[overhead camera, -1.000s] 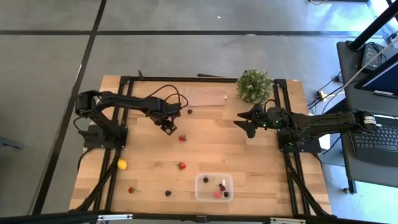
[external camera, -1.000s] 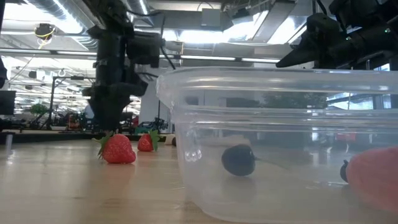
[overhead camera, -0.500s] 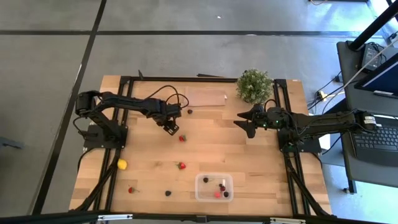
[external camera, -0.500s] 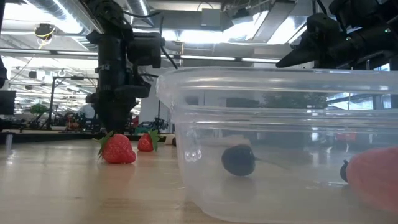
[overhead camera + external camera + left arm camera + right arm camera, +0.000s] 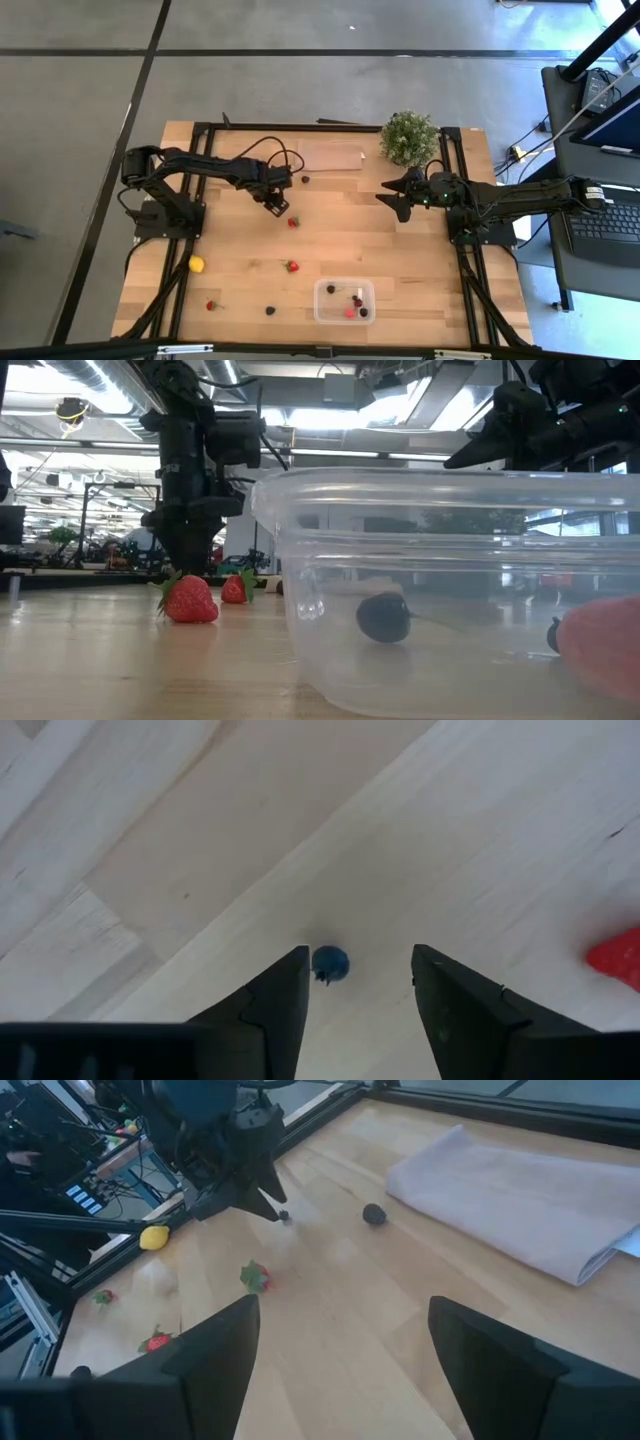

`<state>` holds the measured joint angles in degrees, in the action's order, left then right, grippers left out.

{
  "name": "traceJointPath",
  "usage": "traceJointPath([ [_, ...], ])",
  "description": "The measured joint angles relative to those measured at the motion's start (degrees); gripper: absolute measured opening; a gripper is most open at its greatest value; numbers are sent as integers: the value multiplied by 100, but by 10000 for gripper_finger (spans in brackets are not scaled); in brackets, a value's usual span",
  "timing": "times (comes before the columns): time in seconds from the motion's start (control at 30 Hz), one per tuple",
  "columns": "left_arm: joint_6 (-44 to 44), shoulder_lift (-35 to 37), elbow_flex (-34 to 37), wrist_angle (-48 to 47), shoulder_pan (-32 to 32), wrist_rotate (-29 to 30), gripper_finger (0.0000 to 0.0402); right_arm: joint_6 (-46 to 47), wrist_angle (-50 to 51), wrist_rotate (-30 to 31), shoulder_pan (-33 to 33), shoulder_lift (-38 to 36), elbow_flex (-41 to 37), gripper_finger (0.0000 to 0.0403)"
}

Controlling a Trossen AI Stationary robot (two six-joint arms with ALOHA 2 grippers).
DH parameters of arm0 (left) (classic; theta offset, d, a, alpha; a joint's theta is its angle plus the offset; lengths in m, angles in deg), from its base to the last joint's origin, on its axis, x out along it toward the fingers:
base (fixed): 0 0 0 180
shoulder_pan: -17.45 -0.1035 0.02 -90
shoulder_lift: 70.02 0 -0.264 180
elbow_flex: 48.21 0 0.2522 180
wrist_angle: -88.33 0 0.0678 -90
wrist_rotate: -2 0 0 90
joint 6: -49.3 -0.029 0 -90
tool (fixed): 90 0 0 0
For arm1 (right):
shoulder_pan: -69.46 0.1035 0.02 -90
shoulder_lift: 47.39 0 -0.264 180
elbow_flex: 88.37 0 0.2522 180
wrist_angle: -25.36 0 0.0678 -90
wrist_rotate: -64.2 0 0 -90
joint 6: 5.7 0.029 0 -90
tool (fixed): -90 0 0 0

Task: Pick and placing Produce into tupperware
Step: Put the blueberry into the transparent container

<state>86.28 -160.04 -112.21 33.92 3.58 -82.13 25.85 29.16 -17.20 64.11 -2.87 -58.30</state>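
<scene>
My left gripper points down over the table's far left part, open. A tiny blue berry lies on the wood between its fingers, close beside one of them. A red strawberry lies just to the gripper's near right, and a dark berry lies beyond it. More produce is scattered nearer: a strawberry, a lemon, another strawberry and a dark berry. The clear tupperware at the near edge holds dark and red pieces. My right gripper waits open above the table's right side.
A bushy green plant stands at the far edge, right of centre. A flat brownish sheet lies beside it, behind the left gripper. Black frame rails run along both sides of the table. Bare wood lies between the two grippers.
My left gripper has tipped a little steeper and its fingers have swung slightly toward the strawberry beside it. The produce and the tupperware lie as before.
</scene>
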Motion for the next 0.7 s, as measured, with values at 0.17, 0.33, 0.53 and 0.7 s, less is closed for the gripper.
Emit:
traceJointPath([
  [0.17,1,0,0,31,1,0,172,-30,1,0,2,0,0,291],
  [0.33,31,0,0,25,0,0,165,-40,2,0,2,0,0,291],
  [0.53,126,0,105,42,-61,2,161,-47,2,0,2,0,0,291],
  [0.7,190,0,357,106,-141,-27,166,-50,2,0,1,0,0,291],
])
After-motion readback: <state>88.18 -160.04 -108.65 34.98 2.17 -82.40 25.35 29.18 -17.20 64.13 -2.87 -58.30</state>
